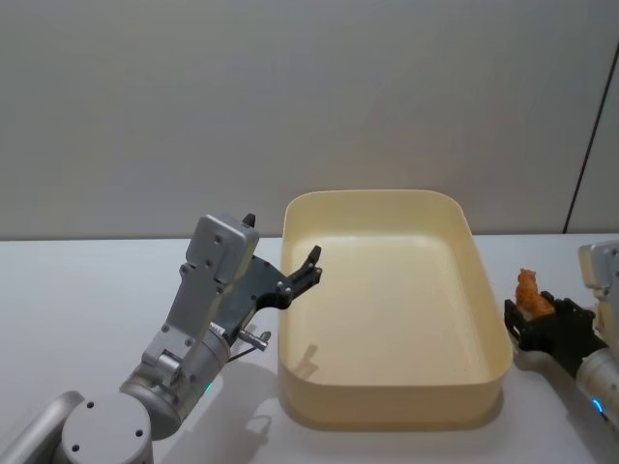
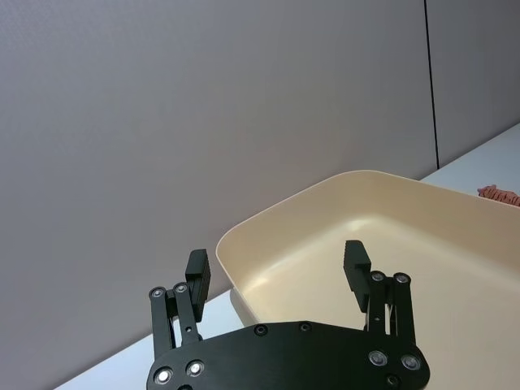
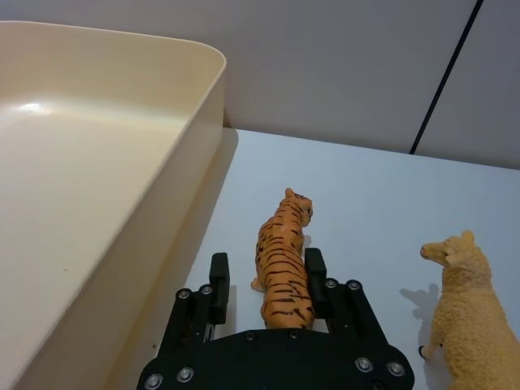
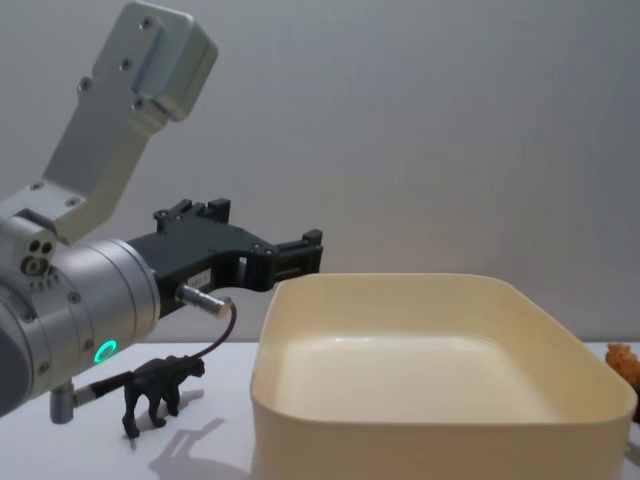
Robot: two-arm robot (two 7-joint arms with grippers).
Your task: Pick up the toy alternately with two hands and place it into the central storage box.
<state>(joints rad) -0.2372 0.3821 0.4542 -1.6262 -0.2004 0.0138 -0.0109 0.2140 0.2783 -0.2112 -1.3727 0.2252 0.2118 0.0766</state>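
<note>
The right gripper [image 3: 266,268] sits low on the table [image 1: 87,290] at the 3 o'clock side of the storage box [image 1: 387,411]. Its jaws are closing and straddle a striped tiger toy [image 3: 280,244]; one finger lies against the flank, the other stands clear. The tiger is on its feet just beside the box's outer wall. A tan woolly animal toy [image 3: 471,321] stands near it, on the side away from the box. Over at 9 o'clock the left gripper [image 1: 311,265] hangs above the box's rim, spread wide and empty, pointing in across it. Under that arm a black animal toy [image 4: 160,385] stands on the table.
</note>
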